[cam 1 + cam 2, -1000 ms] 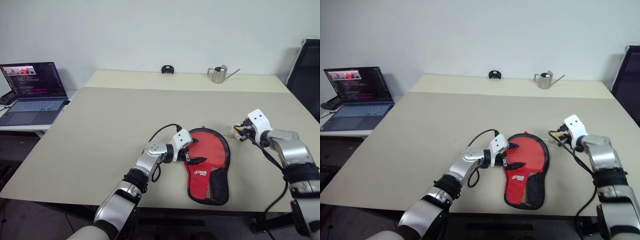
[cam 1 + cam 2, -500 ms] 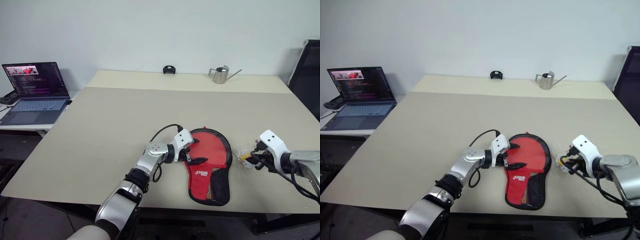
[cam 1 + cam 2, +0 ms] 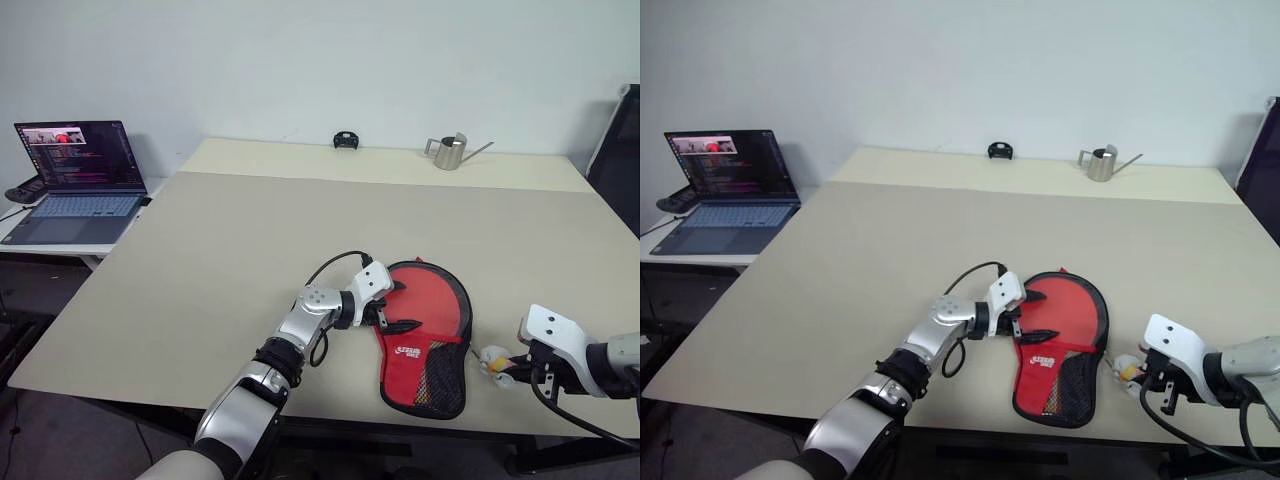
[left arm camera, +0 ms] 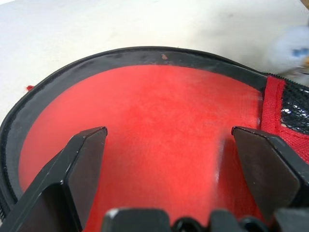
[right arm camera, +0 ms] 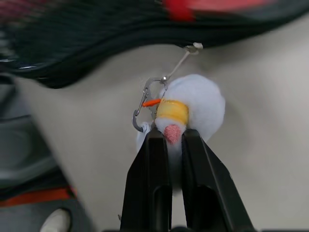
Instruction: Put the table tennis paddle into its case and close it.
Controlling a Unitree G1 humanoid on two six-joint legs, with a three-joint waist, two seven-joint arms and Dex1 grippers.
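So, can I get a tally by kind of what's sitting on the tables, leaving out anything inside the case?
Case: 1
White fluffy charm: 1
Laptop: 1
Metal watering can: 1
Small black object at the far edge, too small to identify: 1
Total: 5

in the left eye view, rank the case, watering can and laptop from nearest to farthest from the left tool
1. Case, right under the left tool.
2. Watering can, at the table's far edge.
3. Laptop, on the side table far to the left.
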